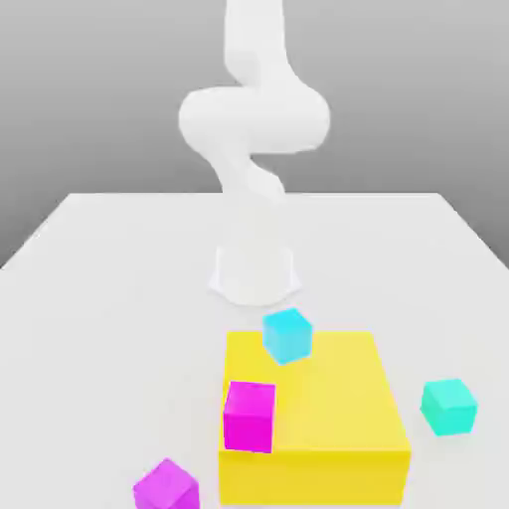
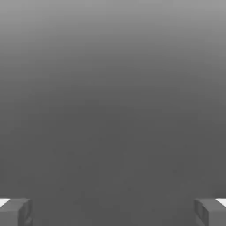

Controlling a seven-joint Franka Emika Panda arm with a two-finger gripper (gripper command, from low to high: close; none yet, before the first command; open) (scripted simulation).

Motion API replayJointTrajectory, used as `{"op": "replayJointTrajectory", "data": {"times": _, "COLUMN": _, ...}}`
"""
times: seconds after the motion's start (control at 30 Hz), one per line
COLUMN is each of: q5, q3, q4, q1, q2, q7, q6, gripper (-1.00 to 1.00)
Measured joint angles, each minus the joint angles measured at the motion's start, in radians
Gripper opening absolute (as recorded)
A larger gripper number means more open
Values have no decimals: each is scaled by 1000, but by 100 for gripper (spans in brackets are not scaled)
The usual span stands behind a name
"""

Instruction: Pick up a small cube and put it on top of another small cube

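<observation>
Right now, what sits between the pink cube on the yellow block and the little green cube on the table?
In the exterior view, only the yellow block's bare top lies between the magenta cube and the small cube, then bare table.

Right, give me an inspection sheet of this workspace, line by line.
Surface: white table, flat.
Job's things: mint cube on the table, at the exterior view's right of the yellow block, apart from it.
Clutter: cyan cube at the block's far edge; magenta cube on top at its front-left corner; second magenta cube on the table, near left.
Claw: claw open, nothing between the fingers.
Cables: nothing seen.
Surroundings: white arm behind the block; plain grey backdrop.
</observation>
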Motion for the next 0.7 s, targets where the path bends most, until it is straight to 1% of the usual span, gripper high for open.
{"op": "replayJointTrajectory", "data": {"times": 0.33, "q5": -78, "q3": 61, "q4": -105, "q1": 170, "q2": 371, "q7": -350, "q6": 169, "gripper": 0}}
{"op": "replayJointTrajectory", "data": {"times": 0.7, "q5": -90, "q3": 154, "q4": -219, "q1": 347, "q2": 766, "q7": -780, "q6": 356, "gripper": 0}}
